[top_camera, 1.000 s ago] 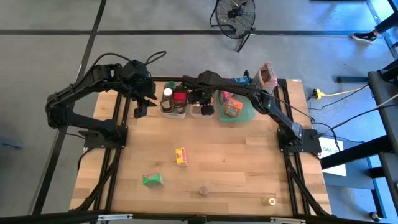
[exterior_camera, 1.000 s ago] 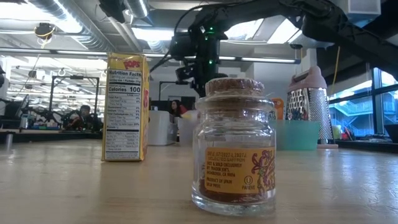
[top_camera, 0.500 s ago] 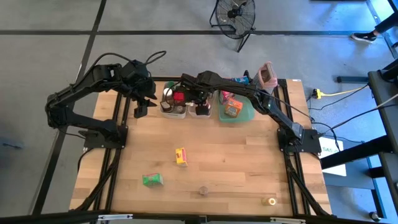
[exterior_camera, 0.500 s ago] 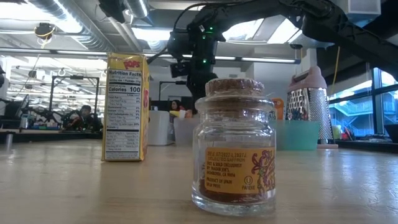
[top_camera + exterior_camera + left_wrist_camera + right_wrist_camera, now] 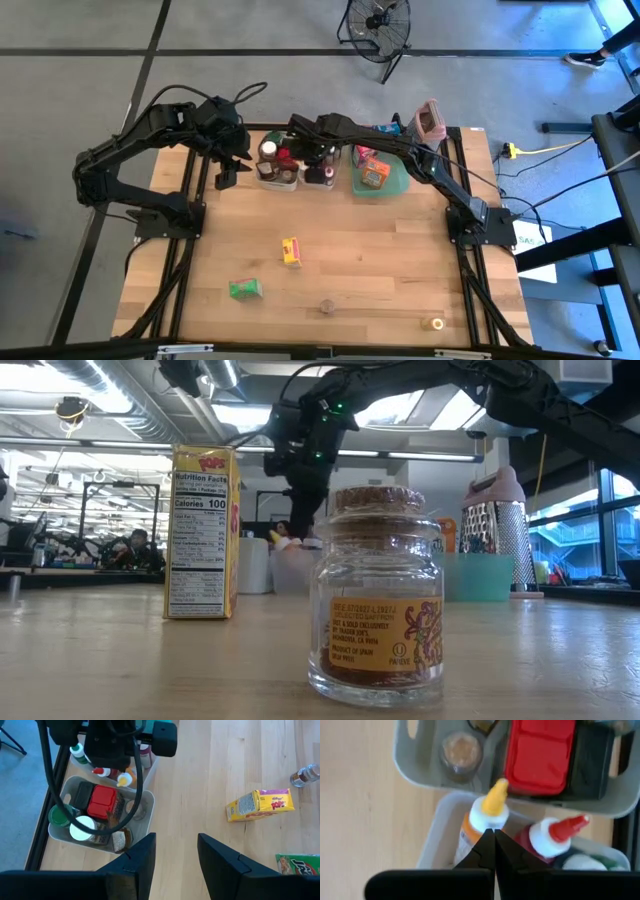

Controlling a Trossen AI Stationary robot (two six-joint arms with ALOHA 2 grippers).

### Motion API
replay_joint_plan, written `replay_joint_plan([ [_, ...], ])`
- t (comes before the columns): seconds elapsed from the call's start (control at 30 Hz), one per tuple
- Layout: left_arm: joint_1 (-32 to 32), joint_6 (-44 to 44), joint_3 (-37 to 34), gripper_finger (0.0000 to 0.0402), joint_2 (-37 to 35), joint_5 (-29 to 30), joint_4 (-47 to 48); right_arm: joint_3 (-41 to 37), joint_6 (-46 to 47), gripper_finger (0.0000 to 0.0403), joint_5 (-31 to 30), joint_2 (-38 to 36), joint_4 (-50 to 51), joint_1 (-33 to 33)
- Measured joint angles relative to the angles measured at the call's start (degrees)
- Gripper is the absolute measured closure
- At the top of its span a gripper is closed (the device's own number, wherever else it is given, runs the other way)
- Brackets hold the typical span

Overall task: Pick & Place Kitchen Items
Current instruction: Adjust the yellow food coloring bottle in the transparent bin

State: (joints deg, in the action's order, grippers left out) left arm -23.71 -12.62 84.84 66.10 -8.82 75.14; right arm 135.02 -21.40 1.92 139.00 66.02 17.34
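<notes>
Two clear tubs stand at the table's far edge, one (image 5: 278,172) holding a red box (image 5: 542,755), a dark box and small jars, the other (image 5: 437,835) holding a yellow-capped bottle (image 5: 487,815) and a red-capped bottle (image 5: 552,837). My right gripper (image 5: 492,836) is shut, pointing steeply down right over the yellow-capped bottle. My left gripper (image 5: 175,852) hangs open and empty above the table, left of the tubs (image 5: 228,175). On the open table rest a yellow box (image 5: 291,251), a green box (image 5: 245,289) and a cork-stoppered jar (image 5: 378,600). My right gripper's shut fingertips (image 5: 485,842) stand over the shoulder of the yellow-capped bottle (image 5: 480,820), coming from above. I cannot tell whether they touch it.
A green tray (image 5: 392,180) with more boxes lies right of the tubs, and a metal grater (image 5: 430,120) stands at the far right corner. A tiny jar (image 5: 433,323) sits near the front edge. Bare wood lies across the table's middle.
My right gripper has tipped and rolled at the wrist above the tubs, staying shut. My left arm has kept still, and the yellow-capped bottle has shifted in its tub.
</notes>
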Motion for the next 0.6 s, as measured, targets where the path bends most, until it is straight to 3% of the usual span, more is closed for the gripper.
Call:
replay_joint_plan([
  [0.6,-0.01,-0.15,0.0,0.026,0.0,-0.02,-0.02,-0.07,1.09,0.0402,-1.71,-0.74,0.99,0.0],
])
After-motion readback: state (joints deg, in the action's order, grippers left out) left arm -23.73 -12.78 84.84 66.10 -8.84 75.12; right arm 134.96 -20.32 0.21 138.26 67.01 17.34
